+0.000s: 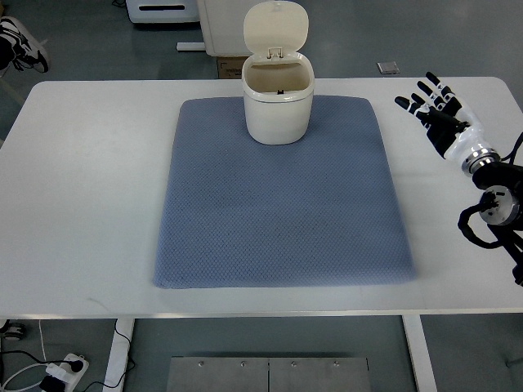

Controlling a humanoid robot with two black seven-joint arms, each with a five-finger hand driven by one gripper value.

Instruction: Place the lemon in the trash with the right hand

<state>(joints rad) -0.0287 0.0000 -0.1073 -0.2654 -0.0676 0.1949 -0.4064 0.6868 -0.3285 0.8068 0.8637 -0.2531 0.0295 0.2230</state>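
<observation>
Cream trash bin (279,102) standing at the far edge of the blue mat (282,204), lid tipped up and back, mouth open, presumably ready for a drop from above. Right hand (437,114) hovering over the bare white table (90,196) to the right of the mat, fingers spread, holding nothing. No lemon visible anywhere, possibly already inside the bin; interior bottom hidden from view

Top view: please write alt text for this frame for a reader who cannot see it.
A cream trash bin with its lid flipped open stands at the far edge of a blue mat on a white table. The right robot hand hovers at the table's right side, fingers spread, holding nothing. No lemon is visible.
</observation>
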